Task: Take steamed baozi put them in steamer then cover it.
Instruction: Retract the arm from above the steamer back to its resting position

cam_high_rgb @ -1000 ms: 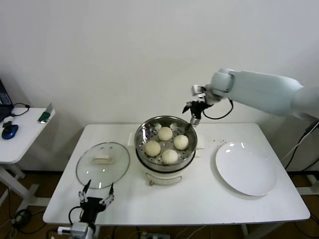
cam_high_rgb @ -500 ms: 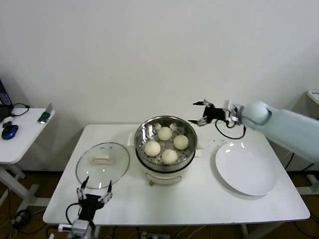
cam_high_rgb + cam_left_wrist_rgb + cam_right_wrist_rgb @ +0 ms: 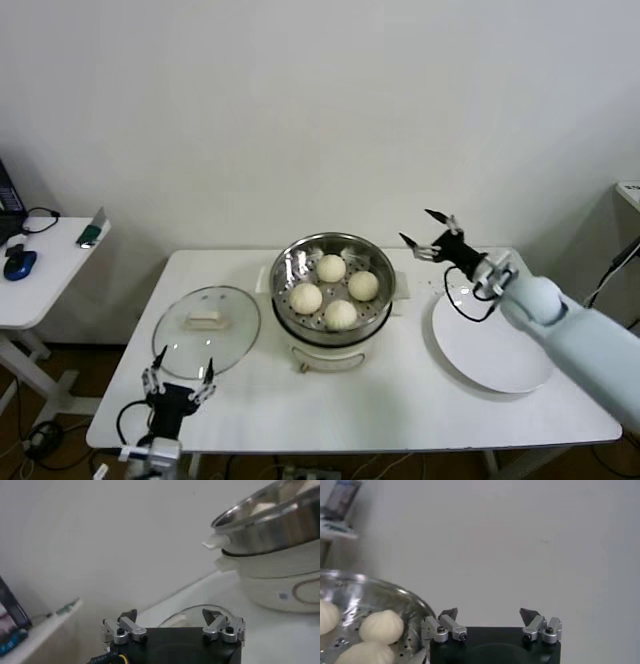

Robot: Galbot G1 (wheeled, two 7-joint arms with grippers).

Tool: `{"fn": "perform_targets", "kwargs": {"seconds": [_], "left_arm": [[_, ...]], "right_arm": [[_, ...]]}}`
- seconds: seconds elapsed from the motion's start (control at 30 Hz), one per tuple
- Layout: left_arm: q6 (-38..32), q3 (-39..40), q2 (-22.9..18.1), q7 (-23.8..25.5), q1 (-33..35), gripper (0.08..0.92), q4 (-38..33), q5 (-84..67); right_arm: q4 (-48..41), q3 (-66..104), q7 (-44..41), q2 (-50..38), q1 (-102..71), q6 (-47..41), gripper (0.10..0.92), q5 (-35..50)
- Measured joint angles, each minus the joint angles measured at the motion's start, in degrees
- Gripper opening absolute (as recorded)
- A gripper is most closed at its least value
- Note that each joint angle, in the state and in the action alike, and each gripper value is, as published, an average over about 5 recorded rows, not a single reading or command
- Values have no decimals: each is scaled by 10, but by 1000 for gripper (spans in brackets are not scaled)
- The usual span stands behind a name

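four pale baozi (image 3: 331, 290) in shiny steamer (image 3: 285, 300)

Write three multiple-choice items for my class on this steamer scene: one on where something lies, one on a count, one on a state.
1. Where is the glass cover?
A. On the steamer
B. Flat on the table, on the robot's left of the steamer
C. On the white plate

2. How many baozi sit in the steamer?
A. Two
B. Three
C. Four

3. What is the right tool doing?
A. Open, holding nothing
B. Gripping a bun
C. Gripping the cover

Answers:
1 B, the cover rests on the table beside the pot.
2 C, four buns lie on the tray.
3 A, its fingers stand apart in the air above the table.
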Motion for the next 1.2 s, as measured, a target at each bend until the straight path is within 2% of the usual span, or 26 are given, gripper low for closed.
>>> {"fn": "perform_targets", "kwargs": {"seconds": [0.3,0.53,1.2], "left_arm": [[41,17,36,-16,-21,823,19,176],[56,44,63,-29,-55,823,68,305],[50,93,87,-65,-209,823,255,488]], "right_arm": [[25,208,17,52,-188,0,823,-28],[29,307,23,88,-278,-4,823,-50],[26,384,28,145,-350,-12,823,-109]]}}
